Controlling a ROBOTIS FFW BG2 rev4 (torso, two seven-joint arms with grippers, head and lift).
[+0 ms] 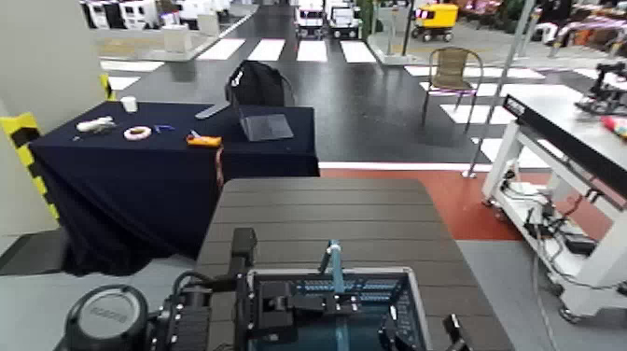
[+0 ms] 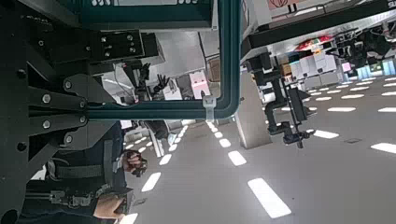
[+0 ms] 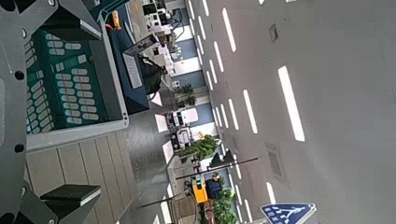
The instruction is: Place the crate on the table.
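The grey-blue crate (image 1: 373, 308) sits at the near end of the dark brown slatted table (image 1: 327, 210), with its thin blue handle (image 1: 332, 259) standing upright. My left gripper (image 1: 322, 303) reaches over the crate's left rim to the top bar of the handle and looks shut there. In the left wrist view the handle (image 2: 224, 65) is held between my left gripper's fingers. My right gripper (image 1: 454, 332) straddles the crate's right wall. In the right wrist view its fingers (image 3: 65, 201) stand wide apart, on either side of the crate's vented wall (image 3: 65, 89), one over the crate and one over the table planks (image 3: 103, 173).
A navy-draped table (image 1: 140, 177) with a tape roll, a laptop and small items stands to the far left. A white-framed workbench (image 1: 560, 117) with cables stands on the right. A chair (image 1: 452, 70) stands beyond. A person's hand (image 2: 110, 201) shows in the left wrist view.
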